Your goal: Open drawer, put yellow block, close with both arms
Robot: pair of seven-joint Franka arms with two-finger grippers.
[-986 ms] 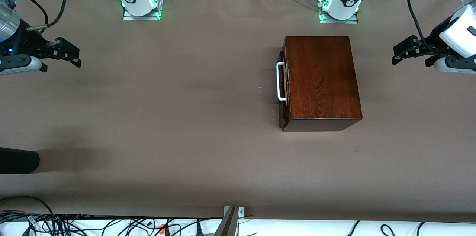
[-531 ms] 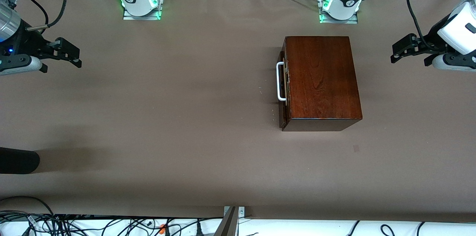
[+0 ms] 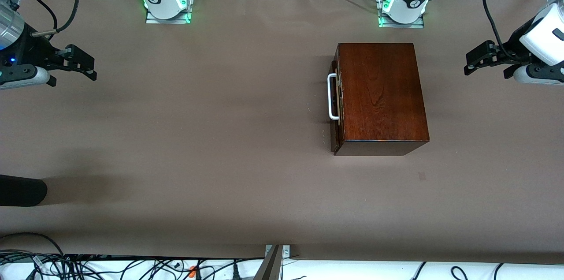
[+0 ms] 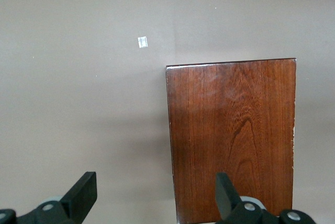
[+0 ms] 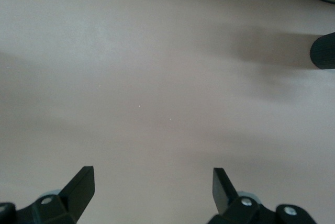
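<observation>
From my station I see the drawer (image 3: 334, 104) pushed fully into its dark mahogany box (image 3: 380, 95), only its reddish-brown front showing at the side that faces the right arm's end of the table. The white U-shaped handle (image 3: 332, 97) stands out from that front. The box sits on the brown table (image 3: 211, 139), just in front of the left arm's green-lit base (image 3: 402, 13) and nearer to the front camera than it. I cannot find the yellow block in any view.

The left gripper (image 3: 472, 63) hangs in the air over the tabletop at the left arm's end, well apart from the box. Its fingers (image 4: 82, 195) are spread wide with nothing between them, and its wrist camera looks down on the box top (image 4: 233, 135) and a small pale mark (image 4: 142, 42) on the table.

The right gripper (image 3: 88, 67) hovers over the right arm's end of the table, fingers (image 5: 81, 185) likewise spread and holding nothing, with bare tabletop beneath. A black rounded object (image 3: 22, 190) pokes in at that end, nearer to the front camera. The right arm's base (image 3: 165, 4) also glows green.
</observation>
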